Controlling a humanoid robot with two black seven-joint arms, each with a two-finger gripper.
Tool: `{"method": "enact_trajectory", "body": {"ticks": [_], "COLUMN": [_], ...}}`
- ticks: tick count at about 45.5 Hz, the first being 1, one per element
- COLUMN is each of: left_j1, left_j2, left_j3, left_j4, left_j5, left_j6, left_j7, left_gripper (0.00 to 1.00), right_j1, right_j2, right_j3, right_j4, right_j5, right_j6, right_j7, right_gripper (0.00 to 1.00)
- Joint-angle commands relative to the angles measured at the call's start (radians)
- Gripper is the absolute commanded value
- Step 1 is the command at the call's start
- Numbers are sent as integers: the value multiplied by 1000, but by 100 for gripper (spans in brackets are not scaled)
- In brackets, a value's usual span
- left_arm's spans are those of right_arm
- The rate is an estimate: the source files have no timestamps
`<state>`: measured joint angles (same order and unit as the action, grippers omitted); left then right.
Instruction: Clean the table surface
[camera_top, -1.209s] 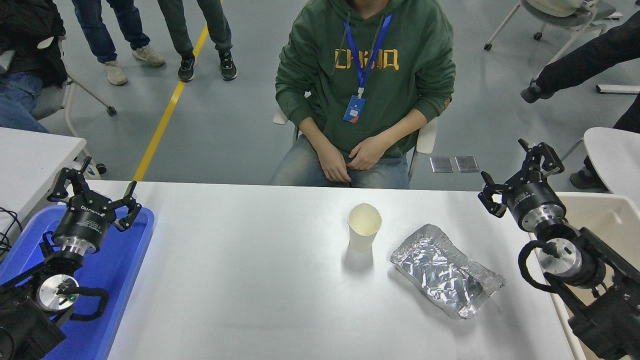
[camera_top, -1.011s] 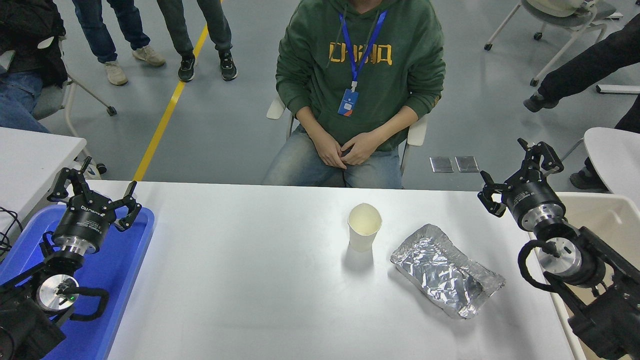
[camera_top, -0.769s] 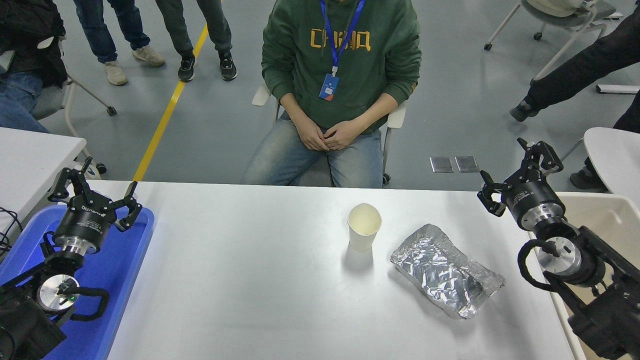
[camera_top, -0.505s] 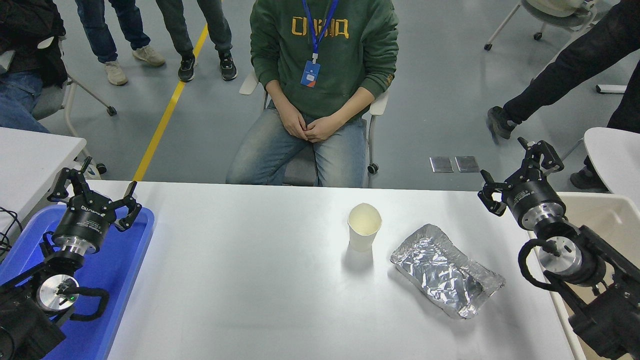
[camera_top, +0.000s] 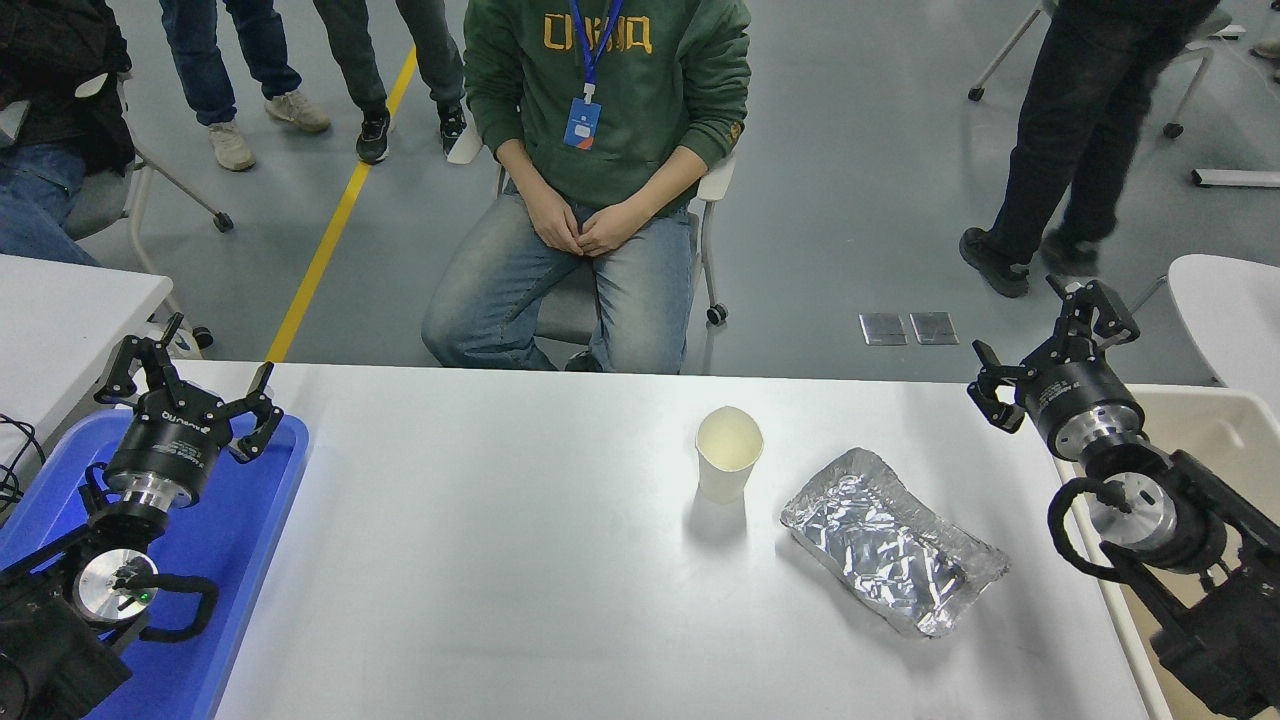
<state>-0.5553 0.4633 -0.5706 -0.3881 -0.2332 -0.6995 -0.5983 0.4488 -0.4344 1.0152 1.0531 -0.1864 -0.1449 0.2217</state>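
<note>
Head view: the table surface (camera_top: 500, 560) fills the lower frame, carrying 1 paper cup (camera_top: 729, 453) at center and a foil tray (camera_top: 890, 540) lower right of it. The left gripper (camera_top: 190, 385), lower left over the blue tray (camera_top: 240, 520), and the right gripper (camera_top: 1050, 345), right edge beside the beige bin (camera_top: 1225, 440), both spread wide, holding nothing.

- My left black metal gripper (camera_top: 188, 378) sits parked at the lower left, wrist angled away from me, fingers spread wide with nothing between them.
- My right black metal gripper (camera_top: 1052, 338) is raised at the right edge, forearm coming in from the lower right corner, wrist tilted up and slightly left, fingers splayed apart and empty.
</note>
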Motion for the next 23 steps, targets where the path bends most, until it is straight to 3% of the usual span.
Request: {"method": "enact_trajectory", "body": {"ticks": [1, 23], "left_j1": [0, 0], "left_j2": [0, 0], "left_j3": [-2, -2], "left_j4": [0, 0], "left_j5": [0, 0], "left_j6": [0, 0], "left_j7": [2, 2], "left_gripper": [100, 100], "right_j1": [11, 42], "right_j2": [-18, -56], "right_j3": [-10, -73], "right_j4": [-11, -61], "right_j5": [-13, -33], "right_j6": [13, 13], "right_j7": [2, 4], "right_gripper": [100, 100]}}
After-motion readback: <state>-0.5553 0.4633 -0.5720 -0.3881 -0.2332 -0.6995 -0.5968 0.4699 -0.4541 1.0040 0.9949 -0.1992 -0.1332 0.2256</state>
